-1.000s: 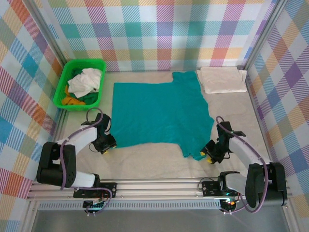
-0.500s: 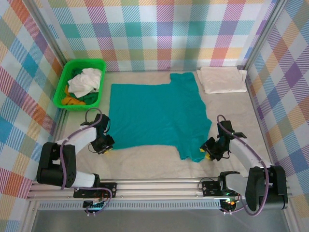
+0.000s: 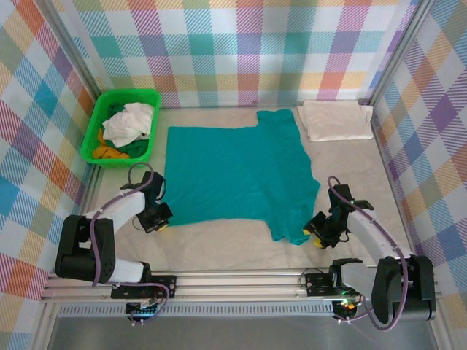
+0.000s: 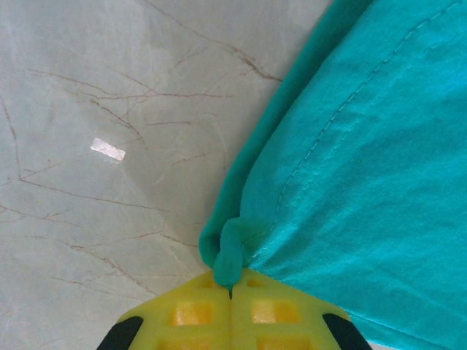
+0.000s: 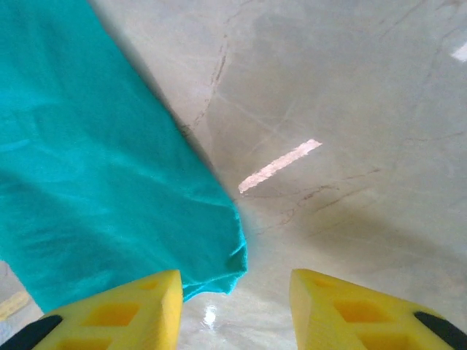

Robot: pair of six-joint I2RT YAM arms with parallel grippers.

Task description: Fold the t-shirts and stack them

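**One folded, teal spread flat, three in the basket**

The cream t-shirt (image 3: 336, 119) lies folded at the upper right of the overhead view; I take it as the base of the stack. The teal t-shirt (image 3: 237, 171) is spread flat mid-table (image 3: 219, 244), unfolded.

In the green basket (image 3: 128, 93) at upper left sit the white t-shirt (image 3: 130, 122), orange t-shirt (image 3: 108, 152) and green t-shirt (image 3: 135, 148), heaped loose.

The left gripper (image 4: 231, 281) is at the teal cloth's lower-left corner, yellow fingers pressed together with a bunched bit of hem pinched between them. The right gripper (image 5: 235, 284) is at the lower-right corner, fingers wide apart, the cloth tip lying between them ungripped.

Judgement: roughly one of five shirts is done. The teal fold has not begun, and the right side must take hold first.
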